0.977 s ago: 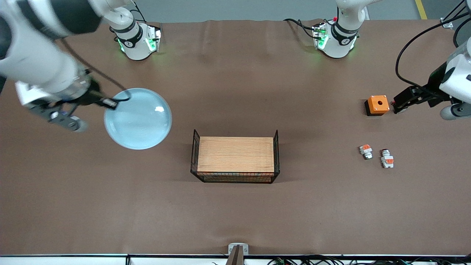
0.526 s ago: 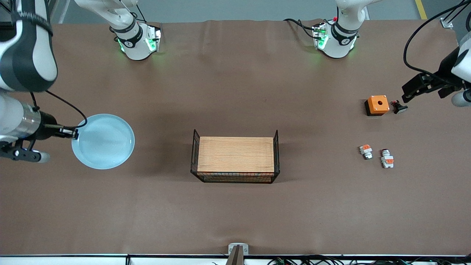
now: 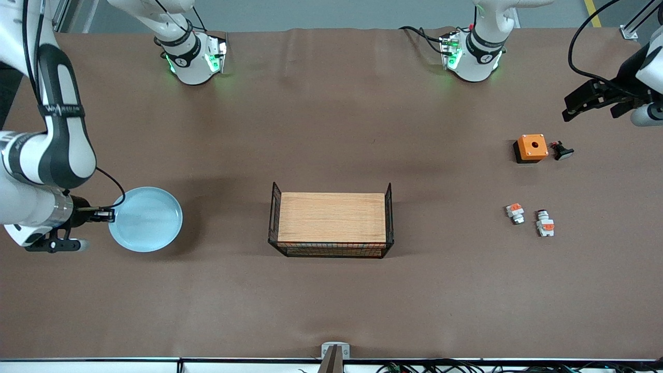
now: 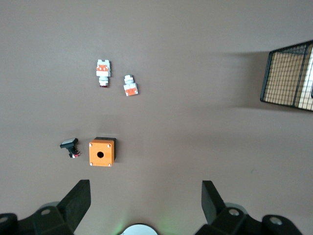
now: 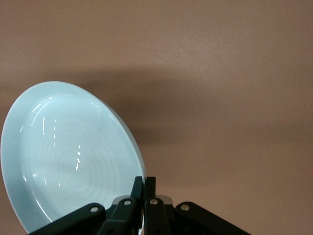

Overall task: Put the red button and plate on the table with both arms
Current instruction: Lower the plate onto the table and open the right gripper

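Note:
The pale-blue plate [image 3: 146,219] is low over the brown table [image 3: 331,129] at the right arm's end. My right gripper [image 3: 109,215] is shut on its rim. In the right wrist view the plate [image 5: 68,156] tilts, with the gripper [image 5: 145,182] pinching its edge. I cannot tell if it touches the table. The red button [image 3: 544,224] lies on the table at the left arm's end, also in the left wrist view [image 4: 103,73]. My left gripper [image 3: 568,108] is open and empty, up in the air near that end's edge [image 4: 144,188].
A wooden board with black wire sides [image 3: 331,218] stands mid-table. An orange square box with a hole [image 3: 531,147] and a small black part [image 3: 562,151] lie beside each other. A shorter white-and-orange block [image 3: 515,212] lies beside a longer one.
My right arm carried the plate toward the right arm's end and lowered it. My left gripper let go of the small black part beside the orange box and rose away from it.

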Tool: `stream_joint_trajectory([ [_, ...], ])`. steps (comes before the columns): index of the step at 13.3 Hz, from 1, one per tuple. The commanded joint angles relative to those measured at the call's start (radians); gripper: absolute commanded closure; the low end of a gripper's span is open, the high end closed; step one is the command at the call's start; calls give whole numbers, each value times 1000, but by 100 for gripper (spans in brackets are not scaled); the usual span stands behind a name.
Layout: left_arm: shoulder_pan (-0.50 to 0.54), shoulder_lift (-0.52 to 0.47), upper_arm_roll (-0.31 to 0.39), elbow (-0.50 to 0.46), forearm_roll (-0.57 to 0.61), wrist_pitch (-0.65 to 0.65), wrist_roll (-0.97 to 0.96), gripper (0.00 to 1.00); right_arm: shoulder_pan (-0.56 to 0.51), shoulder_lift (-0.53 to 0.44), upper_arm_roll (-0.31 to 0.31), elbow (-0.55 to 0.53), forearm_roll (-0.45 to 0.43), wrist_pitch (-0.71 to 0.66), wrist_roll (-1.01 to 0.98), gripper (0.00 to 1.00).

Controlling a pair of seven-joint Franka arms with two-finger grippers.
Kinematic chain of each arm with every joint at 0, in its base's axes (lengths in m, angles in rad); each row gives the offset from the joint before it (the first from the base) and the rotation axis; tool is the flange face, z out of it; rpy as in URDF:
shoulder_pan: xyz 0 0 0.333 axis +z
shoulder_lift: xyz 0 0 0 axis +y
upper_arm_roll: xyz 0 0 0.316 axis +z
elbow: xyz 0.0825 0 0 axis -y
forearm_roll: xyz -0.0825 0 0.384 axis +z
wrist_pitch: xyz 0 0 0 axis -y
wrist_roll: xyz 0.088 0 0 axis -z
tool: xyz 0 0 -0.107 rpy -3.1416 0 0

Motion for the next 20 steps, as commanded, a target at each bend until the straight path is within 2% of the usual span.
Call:
stream_joint_trajectory([
  [1, -108, -108, 95, -142, -5, 66, 13, 0, -33, 59, 19, 13, 10, 33, -55, 96],
  [3, -129, -116, 132, -150, 0, 66, 13, 0, -33, 100, 19, 15, 7, 53, -55, 95],
  [10, -120, -116, 120, -138, 12, 69, 15, 0, -53, 174, 19, 12, 9, 155, -56, 88],
  [11, -120, -116, 118, -136, 12, 69, 15, 0, -54, 174, 19, 13, 9, 152, -55, 70],
  [12, -119, -116, 118, -135, 12, 69, 15, 0, -48, 170, 19, 17, 10, 143, -48, 46],
  [13, -119, -116, 117, -135, 12, 69, 15, 0, -46, 164, 19, 17, 10, 142, -42, 13],
  [14, -119, -116, 117, -136, 12, 69, 15, 0, -45, 153, 21, 20, 9, 132, -39, 0],
  [18, -116, -118, 118, -135, 11, 67, 17, 0, -34, 18, 28, 30, 12, -21, -32, 0],
  [20, -116, -119, 118, -136, 11, 63, 17, 0, -1, -42, 28, 30, 12, -78, 54, 0],
])
